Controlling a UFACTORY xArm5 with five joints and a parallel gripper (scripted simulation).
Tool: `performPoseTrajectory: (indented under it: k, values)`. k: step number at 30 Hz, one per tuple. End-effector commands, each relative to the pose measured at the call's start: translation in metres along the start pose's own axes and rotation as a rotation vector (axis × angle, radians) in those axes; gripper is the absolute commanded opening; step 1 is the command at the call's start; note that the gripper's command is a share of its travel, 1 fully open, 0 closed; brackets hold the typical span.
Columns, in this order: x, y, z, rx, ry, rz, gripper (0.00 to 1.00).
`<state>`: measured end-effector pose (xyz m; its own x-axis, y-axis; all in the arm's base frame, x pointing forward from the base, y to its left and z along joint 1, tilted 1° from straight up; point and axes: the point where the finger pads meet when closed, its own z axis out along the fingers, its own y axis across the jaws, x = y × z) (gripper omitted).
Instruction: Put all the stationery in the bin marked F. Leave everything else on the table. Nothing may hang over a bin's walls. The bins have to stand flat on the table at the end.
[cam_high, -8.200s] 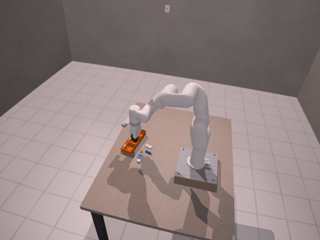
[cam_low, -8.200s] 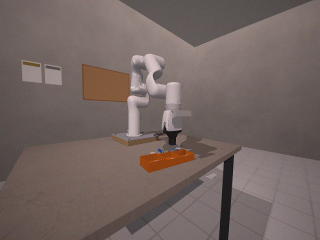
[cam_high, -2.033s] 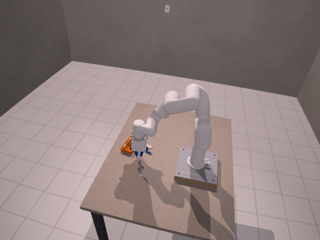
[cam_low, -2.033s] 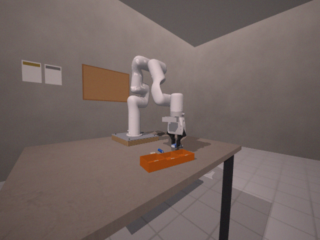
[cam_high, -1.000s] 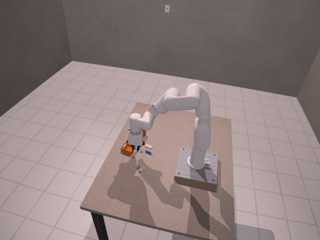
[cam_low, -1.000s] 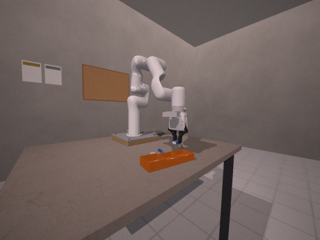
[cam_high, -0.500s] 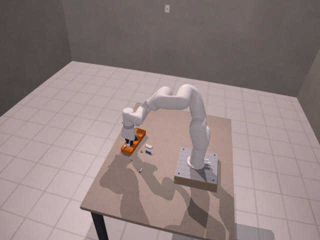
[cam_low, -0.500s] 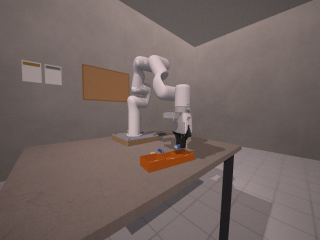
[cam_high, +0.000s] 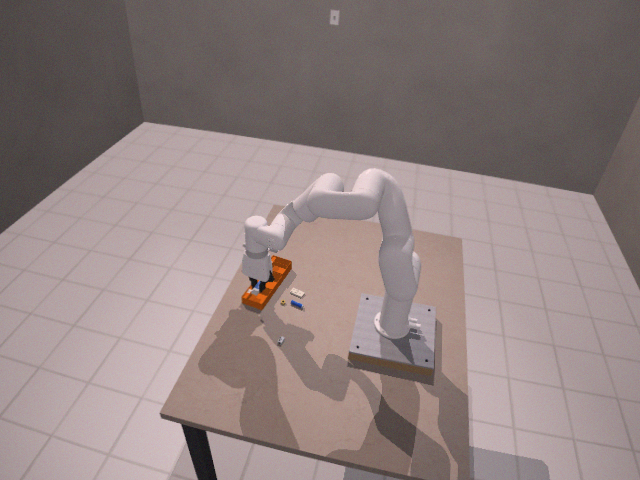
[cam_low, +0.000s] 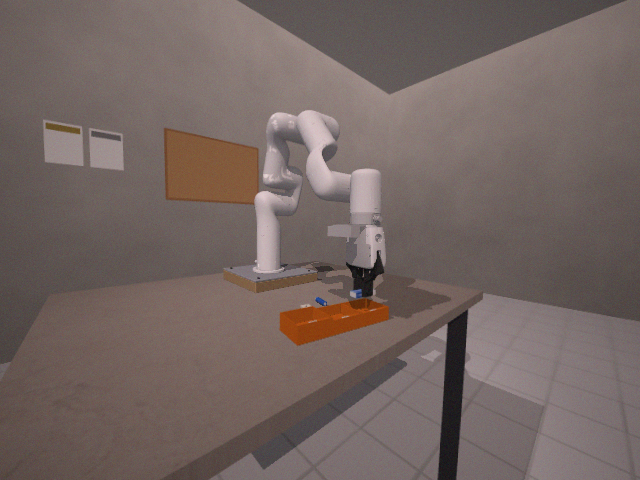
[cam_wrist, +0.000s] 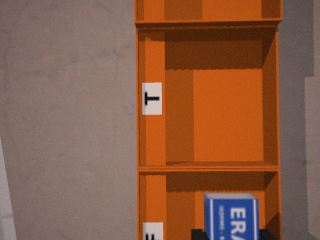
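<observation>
Beside the orange bin row (cam_high: 279, 271) lie a domino (cam_high: 297, 292), a hex nut (cam_high: 283, 302) and a blue battery (cam_high: 296, 305); a small clip (cam_high: 280, 340) sits farther off. The gripper (cam_low: 364, 287) is clenched on the blue eraser (cam_wrist: 231, 216), held between its fingers above the row's end compartment, next to the one marked T (cam_wrist: 151, 98).

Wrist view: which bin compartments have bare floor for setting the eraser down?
The T compartment shows a bare floor between its dividers. The end compartment beneath the end effector, which holds the eraser, shows bare floor beside it. The far compartment is mostly out of frame.
</observation>
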<state>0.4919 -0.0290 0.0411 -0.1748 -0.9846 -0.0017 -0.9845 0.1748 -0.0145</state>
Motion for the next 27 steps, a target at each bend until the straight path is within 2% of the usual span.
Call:
performPoseTrajectory:
  k: [1, 15, 27]
  values:
    - [0.0, -0.001, 0.003, 0.002, 0.0, 0.0, 0.19]
    - [0.0, -0.001, 0.031, 0.002, 0.0, 0.0, 0.19]
    - [-0.001, 0.0, 0.039, 0.002, 0.0, 0.0, 0.19]
